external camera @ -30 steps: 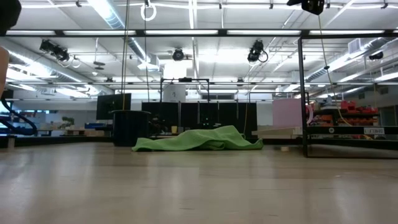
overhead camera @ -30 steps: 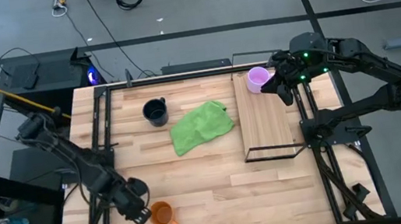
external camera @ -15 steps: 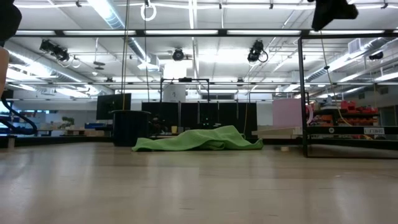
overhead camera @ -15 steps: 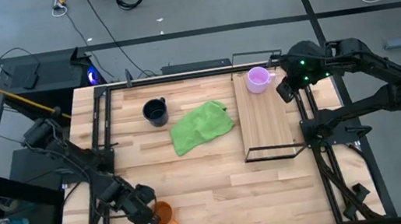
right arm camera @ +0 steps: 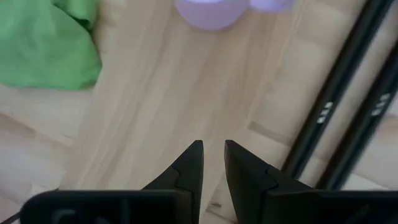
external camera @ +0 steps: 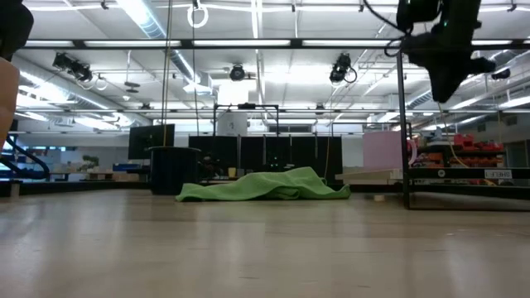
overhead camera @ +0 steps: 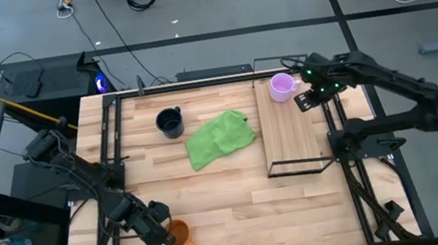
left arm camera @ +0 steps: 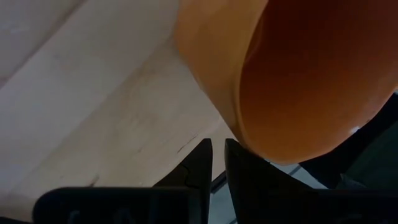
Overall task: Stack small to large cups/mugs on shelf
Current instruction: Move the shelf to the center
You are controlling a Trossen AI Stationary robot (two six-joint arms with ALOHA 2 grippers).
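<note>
Orange mug (overhead camera: 178,232) sits near the table's (overhead camera: 299,206) front edge.

No legible text, label, brand, number or sign was found in any view. Small pale marks are printed on the black frame bars (right arm camera: 323,112) in the right wrist view, but they cannot be read. Strips along the storage racks (external camera: 484,174) in the room behind the desk, seen in the low view, are too small to make out.
</note>
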